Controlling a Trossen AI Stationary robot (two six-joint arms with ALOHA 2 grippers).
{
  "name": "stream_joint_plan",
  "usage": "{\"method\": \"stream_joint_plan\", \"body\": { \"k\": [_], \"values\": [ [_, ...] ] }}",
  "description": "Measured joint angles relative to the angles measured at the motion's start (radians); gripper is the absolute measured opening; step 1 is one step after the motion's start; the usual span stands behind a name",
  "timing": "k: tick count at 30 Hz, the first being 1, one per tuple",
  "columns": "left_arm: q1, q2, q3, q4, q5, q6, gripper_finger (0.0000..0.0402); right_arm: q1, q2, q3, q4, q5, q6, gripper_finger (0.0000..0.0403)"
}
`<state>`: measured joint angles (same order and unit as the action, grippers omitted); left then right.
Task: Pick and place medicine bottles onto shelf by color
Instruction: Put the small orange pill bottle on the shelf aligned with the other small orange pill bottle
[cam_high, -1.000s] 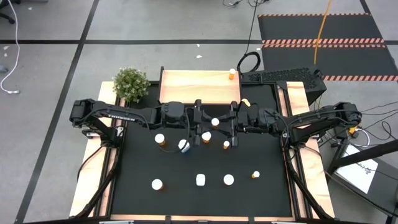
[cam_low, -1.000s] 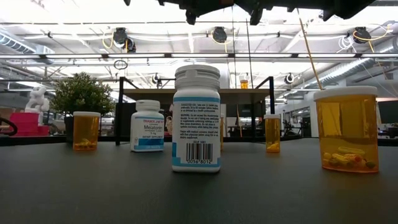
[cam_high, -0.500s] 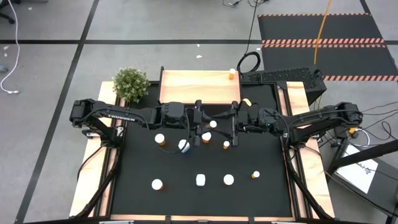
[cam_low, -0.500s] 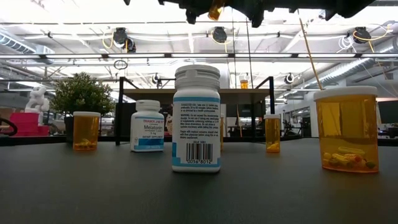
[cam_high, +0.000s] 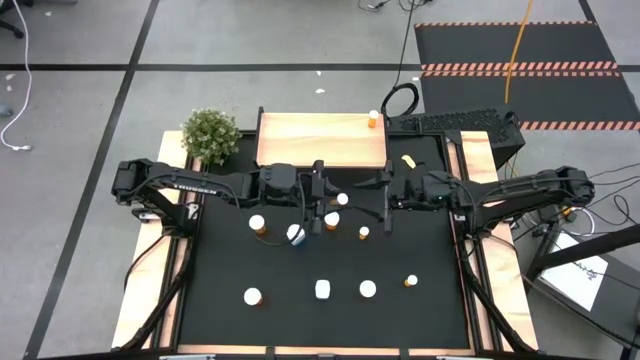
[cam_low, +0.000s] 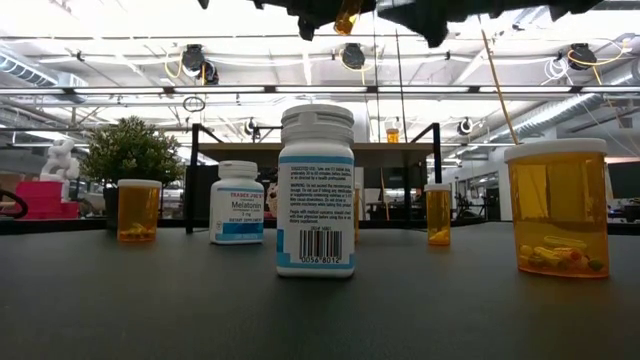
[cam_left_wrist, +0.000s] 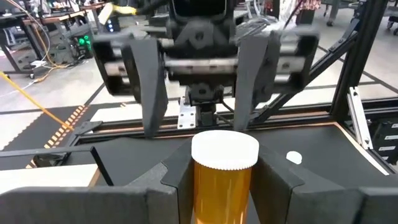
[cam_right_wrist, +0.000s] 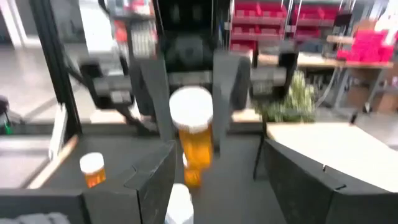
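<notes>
The left hand (cam_left_wrist: 225, 186) is gripping an orange bottle (cam_left_wrist: 224, 177) by its body, above the black surface (cam_high: 420, 310) just in front of the shelf (cam_high: 322, 140). The right hand (cam_high: 385, 195) is hanging close by, fingers spread wide and holding nothing. One orange bottle is already standing at the shelf's right corner (cam_high: 374, 120). In my judgement the arms, sitting so close, are risking a clash, and a low swing could be toppling the bottles beneath (cam_high: 331, 220).

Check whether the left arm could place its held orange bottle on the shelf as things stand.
Probably yes. The left gripper holds the orange bottle just in front of the shelf, whose top is bare except one small bottle at its far right corner.
</notes>
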<state>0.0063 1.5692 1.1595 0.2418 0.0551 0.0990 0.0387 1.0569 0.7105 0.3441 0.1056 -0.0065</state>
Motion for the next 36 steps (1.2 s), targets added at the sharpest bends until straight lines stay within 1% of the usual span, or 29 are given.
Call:
{"method": "stream_joint_plan", "body": {
  "k": [2, 5, 8, 12, 17, 20, 25, 36],
  "values": [
    [0.000, 0.000, 0.000, 0.018, 0.000, -0.002, 0.0126, 0.000, 0.006, 0.000, -0.039, 0.003, -0.002, 0.0233],
    [0.000, 0.000, 0.000, 0.071, 0.000, -0.005, 0.0126, 0.000, 0.052, 0.000, -0.007, 0.003, -0.002, 0.0233],
    [-0.002, 0.000, 0.000, 0.110, -0.001, -0.005, 0.0127, 0.000, 0.116, 0.000, 0.081, 0.001, -0.002, 0.0233],
    [-0.008, -0.001, 0.000, 0.120, -0.002, -0.005, 0.0127, 0.000, 0.181, 0.000, 0.195, -0.003, -0.004, 0.0233],
    [-0.015, -0.001, 0.000, 0.123, -0.002, -0.001, 0.0127, 0.000, 0.220, 0.000, 0.278, -0.007, -0.009, 0.0233],
    [-0.015, -0.001, 0.000, 0.123, -0.002, 0.000, 0.0127, 0.000, 0.233, 0.000, 0.328, -0.034, -0.018, 0.0227],
    [-0.015, -0.001, 0.000, 0.122, -0.002, 0.000, 0.0127, 0.000, 0.233, 0.000, 0.360, -0.082, -0.024, 0.0200],
    [-0.014, -0.001, 0.000, 0.122, -0.002, 0.001, 0.0127, 0.001, 0.234, 0.000, 0.360, -0.079, -0.029, 0.0117]
  ]
}}
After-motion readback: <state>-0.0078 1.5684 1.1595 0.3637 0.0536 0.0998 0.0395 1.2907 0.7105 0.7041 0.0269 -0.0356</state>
